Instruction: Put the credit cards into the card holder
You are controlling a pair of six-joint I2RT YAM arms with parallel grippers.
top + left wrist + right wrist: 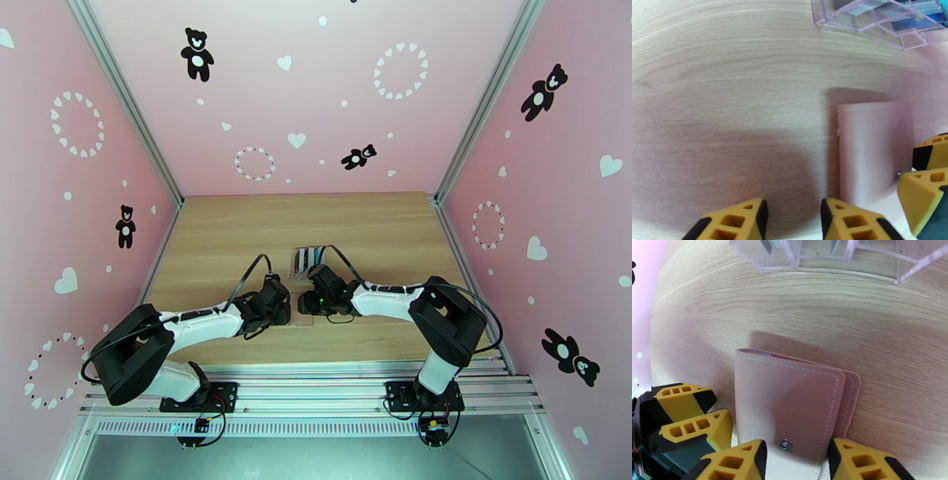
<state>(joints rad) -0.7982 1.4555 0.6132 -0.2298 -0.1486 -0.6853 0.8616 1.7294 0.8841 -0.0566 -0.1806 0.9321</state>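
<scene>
Top external: pink walls (332, 95), wood table (229, 229); left end effector (284, 308), right end effector (305, 302) parted.

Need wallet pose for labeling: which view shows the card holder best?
Right wrist: the card holder lies flat, cover, stitching and snap clear. Left wrist shows it partly, blurred; top external, barely a sliver.

1. This is a robot test cell in a lab: a small bench boxed in on the left, right and far sides by pink walls (316, 103).
2. The walls carry a printed pattern of black bears (197, 54) and white hearts (296, 140).
3. Bare aluminium frame posts (126, 103) run up the far corners.
4. The floor of the cell is a wooden table (237, 229).
5. At the near edge, slotted aluminium rails (316, 383) carry two bolted arm bases (201, 397), with exposed cables (246, 278).
</scene>
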